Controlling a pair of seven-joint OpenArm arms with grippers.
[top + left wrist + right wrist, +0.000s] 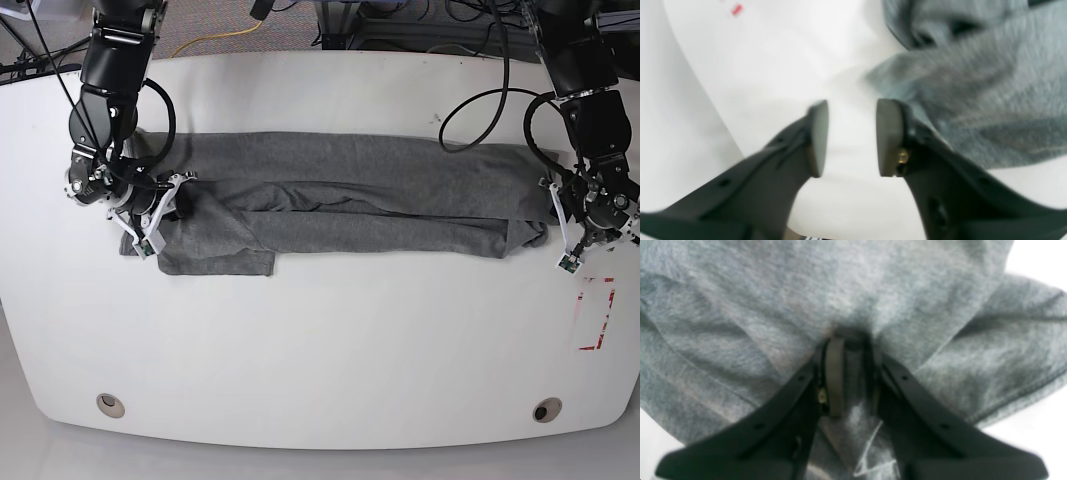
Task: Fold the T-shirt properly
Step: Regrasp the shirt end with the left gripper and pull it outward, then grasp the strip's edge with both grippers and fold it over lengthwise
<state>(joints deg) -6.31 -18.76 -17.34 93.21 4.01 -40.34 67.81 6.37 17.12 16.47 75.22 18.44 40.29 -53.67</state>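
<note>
A white table (320, 340) with rounded corners fills most of the base view. Near its right edge is a red marking (596, 314), like a broken rectangle. Two round holes, one at lower left (111, 405) and one at lower right (545, 410), sit near the front edge. Cables (470, 110) lie at the upper right, and a yellow cable (215, 40) runs behind the table at the top.

Both arms black, jointed, black cables looping alongside. Left tool (851, 138): matte black fingers, flat grey-brown pads (888, 136), brass screw. Right tool (853, 373): same build.
</note>
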